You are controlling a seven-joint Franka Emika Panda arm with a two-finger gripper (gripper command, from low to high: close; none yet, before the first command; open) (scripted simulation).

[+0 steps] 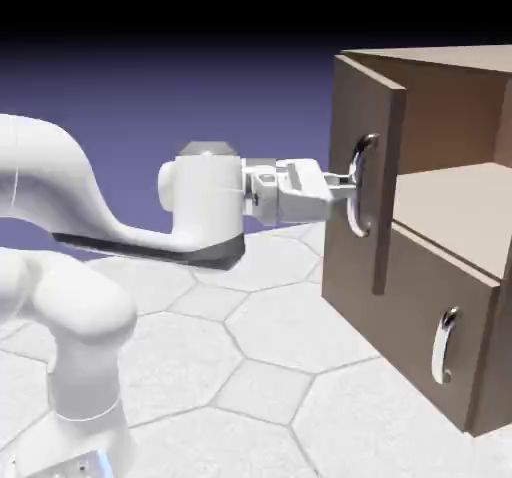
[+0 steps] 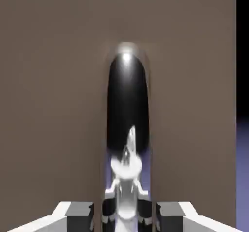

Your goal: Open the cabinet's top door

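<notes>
The top door [image 1: 365, 176] stands in the upper right of the exterior view, already swung a little out from the cabinet [image 1: 450, 256], so that a bare shelf shows behind its edge. Its long chrome handle [image 1: 360, 186] runs upright down the panel, and that upright axis is what the pull depends on: the gripper [image 1: 345, 181] meets it level, from the frame's left, with the fingers on either side of the bar.

The hand view agrees. The handle [image 2: 127, 109] fills the middle of the frame as a tall dark curved bar against brown wood, rising straight up from between the grey fingertips [image 2: 80, 211] at the bottom edge. The jaws are drawn in narrow and appear clamped on the bar.

The arm comes from the lower left of the exterior view, its forearm lying nearly horizontal across the middle of the frame and the wrist pointing right at the door. The shorter lower panel [image 1: 430, 341] with its small handle [image 1: 445, 344] sits below, well apart from the hand, and looks closed.

From here the door most likely needs to be drawn back toward the frame's left along an arc about its hinge.
</notes>
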